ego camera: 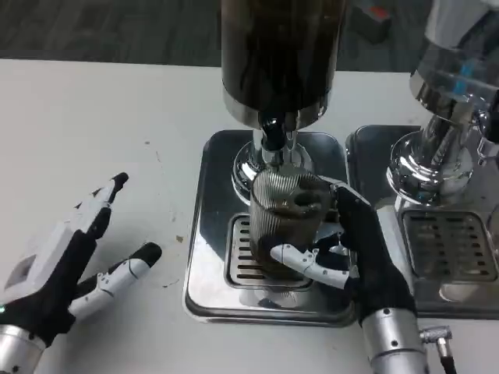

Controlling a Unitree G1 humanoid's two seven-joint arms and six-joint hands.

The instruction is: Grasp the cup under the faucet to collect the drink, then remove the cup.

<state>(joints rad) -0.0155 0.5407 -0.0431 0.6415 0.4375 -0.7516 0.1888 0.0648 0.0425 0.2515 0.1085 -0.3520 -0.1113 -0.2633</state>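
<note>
- Right robot hand (355, 253) wrapped around the ribbed cup (284, 214), fingers (308, 261) across its front.
- Cup upright on the slotted grate of the drip tray (210, 234), directly under the black faucet (271, 136) of the dark drink dispenser (281, 54).
- Left robot hand (66, 269) hovering above the white counter (93, 140), fingers spread wide, holding nothing, well apart from the tray.
- Second dispenser (444, 101) beside, on the right.

A white surface (101, 117) is seen, marked by a few small dark specks. Two shiny metal drip trays (204, 257) (366, 144) are set side by side on it, each bearing a dispenser.
</note>
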